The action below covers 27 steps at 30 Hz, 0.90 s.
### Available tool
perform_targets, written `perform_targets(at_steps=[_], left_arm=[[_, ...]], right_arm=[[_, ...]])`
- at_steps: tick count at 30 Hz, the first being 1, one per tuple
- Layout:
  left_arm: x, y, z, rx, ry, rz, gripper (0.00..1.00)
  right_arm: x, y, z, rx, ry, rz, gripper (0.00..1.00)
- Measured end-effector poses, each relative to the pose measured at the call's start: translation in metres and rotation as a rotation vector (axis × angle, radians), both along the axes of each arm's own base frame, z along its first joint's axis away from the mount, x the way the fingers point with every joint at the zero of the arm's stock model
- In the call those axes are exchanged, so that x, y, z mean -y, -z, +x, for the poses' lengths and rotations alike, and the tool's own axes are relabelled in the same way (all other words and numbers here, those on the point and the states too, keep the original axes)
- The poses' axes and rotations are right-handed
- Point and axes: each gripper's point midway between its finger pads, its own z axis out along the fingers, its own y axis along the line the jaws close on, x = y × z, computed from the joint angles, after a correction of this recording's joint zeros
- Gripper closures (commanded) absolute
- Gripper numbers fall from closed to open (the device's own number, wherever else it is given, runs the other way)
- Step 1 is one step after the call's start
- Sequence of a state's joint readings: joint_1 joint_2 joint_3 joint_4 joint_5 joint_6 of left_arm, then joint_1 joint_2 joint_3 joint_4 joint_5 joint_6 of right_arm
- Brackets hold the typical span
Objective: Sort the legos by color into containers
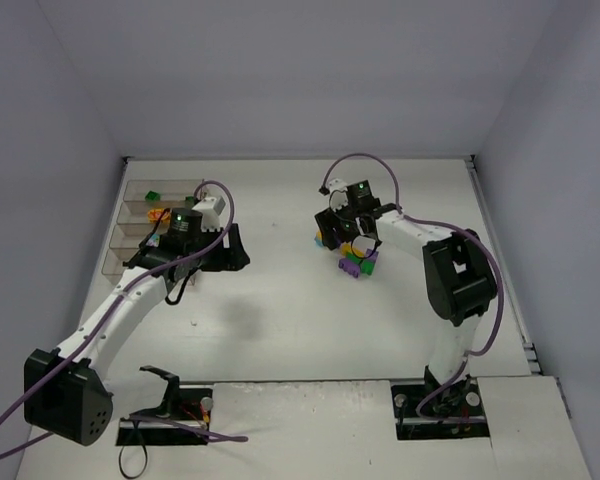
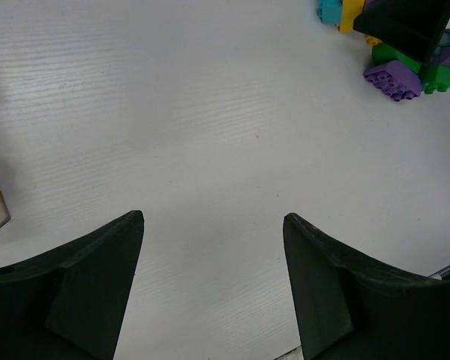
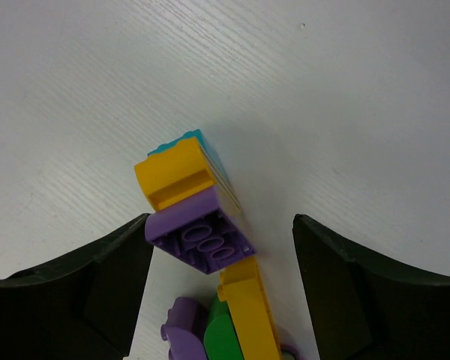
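Note:
The legos (image 1: pixel 352 256) lie in a tight pile right of the table's middle. My right gripper (image 1: pixel 348 238) hangs over them, open. In the right wrist view an upturned purple brick (image 3: pixel 202 240) sits between the fingers, against the left fingertip (image 3: pixel 131 244) and well apart from the right one. A yellow brick (image 3: pixel 172 176), a teal one (image 3: pixel 202 142), a second yellow brick (image 3: pixel 247 307) and a green piece (image 3: pixel 223 334) adjoin it. The clear containers (image 1: pixel 130 200) stand at the far left, with a green brick (image 1: pixel 152 196) and an orange one (image 1: pixel 158 214) inside. My left gripper (image 1: pixel 238 250) is open and empty beside them.
In the left wrist view, the left gripper (image 2: pixel 214 217) faces bare white table, with the lego pile (image 2: pixel 396 76) and the right gripper's black body (image 2: pixel 405 22) at the top right. Grey walls enclose the table on three sides. Purple cables loop over both arms.

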<state>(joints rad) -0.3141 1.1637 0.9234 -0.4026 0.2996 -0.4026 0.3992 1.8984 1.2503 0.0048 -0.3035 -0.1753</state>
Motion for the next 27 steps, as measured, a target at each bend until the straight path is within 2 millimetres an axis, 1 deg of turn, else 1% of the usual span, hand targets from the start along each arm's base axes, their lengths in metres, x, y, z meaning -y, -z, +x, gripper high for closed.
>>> perform_targets(at_steps=[6,9,10,12,13,15,16,18,20,22,24,27], left_arm=[[-0.001,0.009,-0.004,-0.036,0.009,0.017,0.31],[-0.001,0.009,-0.004,-0.034,0.012,0.020,0.31],[-0.002,0.009,-0.004,-0.034,0.014,0.022,0.31],[-0.002,0.009,-0.005,-0.034,0.017,0.024,0.31],[-0.001,0.009,-0.005,-0.033,0.021,0.024,0.31],[-0.001,0.009,-0.005,-0.033,0.025,0.023,0.31],[-0.001,0.009,-0.005,-0.033,0.028,0.023,0.31],[0.000,0.009,-0.005,-0.032,0.034,0.018,0.31],[0.003,0.007,-0.005,-0.028,0.047,0.008,0.31],[0.007,0.005,-0.005,-0.018,0.063,-0.009,0.31],[0.013,0.000,-0.003,-0.002,0.087,-0.035,0.31],[0.026,-0.013,0.000,0.043,0.138,-0.095,0.31]], right_arm=[[-0.003,0.018,0.010,0.003,-0.008,-0.009,0.32],[-0.004,0.026,0.010,-0.004,-0.011,-0.014,0.39],[-0.004,0.027,0.010,-0.006,-0.012,-0.016,0.50],[-0.004,0.028,0.011,-0.002,-0.017,-0.016,0.63],[-0.004,0.027,0.012,0.001,-0.018,-0.015,0.77],[-0.006,0.025,0.014,0.013,-0.018,-0.009,0.90],[-0.006,0.025,0.015,0.019,-0.022,-0.010,0.98],[-0.006,0.021,0.014,0.026,-0.022,-0.004,1.00],[-0.007,0.012,0.011,0.037,-0.027,0.011,1.00],[-0.011,-0.008,0.005,0.058,-0.040,0.051,1.00],[-0.016,-0.035,-0.001,0.092,-0.062,0.105,1.00],[-0.027,-0.089,-0.015,0.162,-0.109,0.214,1.00]])
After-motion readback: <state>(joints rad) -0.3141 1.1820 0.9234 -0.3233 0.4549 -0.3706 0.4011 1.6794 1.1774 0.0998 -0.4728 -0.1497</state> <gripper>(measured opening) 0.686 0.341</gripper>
